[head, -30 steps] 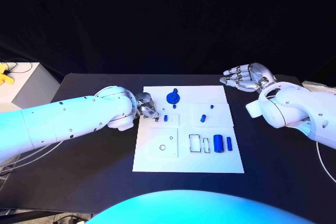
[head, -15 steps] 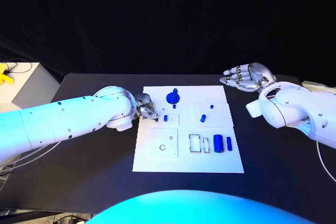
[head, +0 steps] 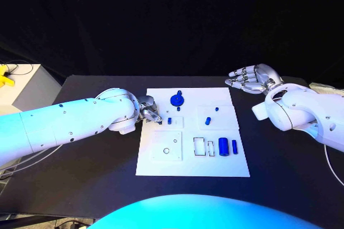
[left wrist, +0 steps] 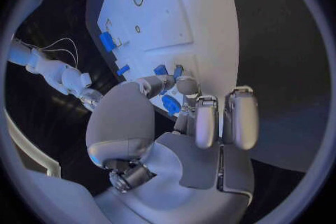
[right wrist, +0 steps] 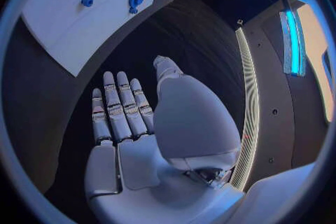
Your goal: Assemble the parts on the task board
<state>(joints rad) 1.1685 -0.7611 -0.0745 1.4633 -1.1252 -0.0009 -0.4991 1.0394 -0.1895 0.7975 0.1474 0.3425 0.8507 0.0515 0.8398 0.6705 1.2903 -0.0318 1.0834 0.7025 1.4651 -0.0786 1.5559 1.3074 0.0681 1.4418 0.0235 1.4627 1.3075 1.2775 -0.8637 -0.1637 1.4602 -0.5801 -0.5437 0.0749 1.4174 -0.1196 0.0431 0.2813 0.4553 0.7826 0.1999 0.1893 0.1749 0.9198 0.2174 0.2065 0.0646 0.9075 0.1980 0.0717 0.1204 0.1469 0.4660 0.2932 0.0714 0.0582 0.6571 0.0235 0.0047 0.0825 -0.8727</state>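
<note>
The task board (head: 192, 162) lies flat at the centre of the frame in the head view, on the black table (head: 93, 189). Nearest the camera, in the board's lower right, a large blue cylinder (head: 223, 146) lies beside a slimmer blue bar (head: 234, 147); two empty rectangular slots (head: 199, 146) sit just left of them, and a square raised plate (head: 168, 146) with a small hole occupies the lower left. Further up, a small blue peg (head: 208, 121) sits in the right middle of the board, and a small blue part (head: 170, 121) sits in the left middle. The left hand (head: 150, 113) is at the board's left edge, just beside that part; in the left wrist view the thumb and one finger (left wrist: 184, 87) converge close to a small blue piece (left wrist: 160, 70) on the board, but it cannot be told whether they hold it, touch it or merely hover, while the other fingers are curled. Towards the board's far edge, a blue round part with a stem (head: 177, 99) stands in the upper middle. The right hand (head: 247, 79) is in the upper right of the frame, over the table and well apart from the board; its fingers (right wrist: 119, 106) are spread and it holds nothing.
</note>
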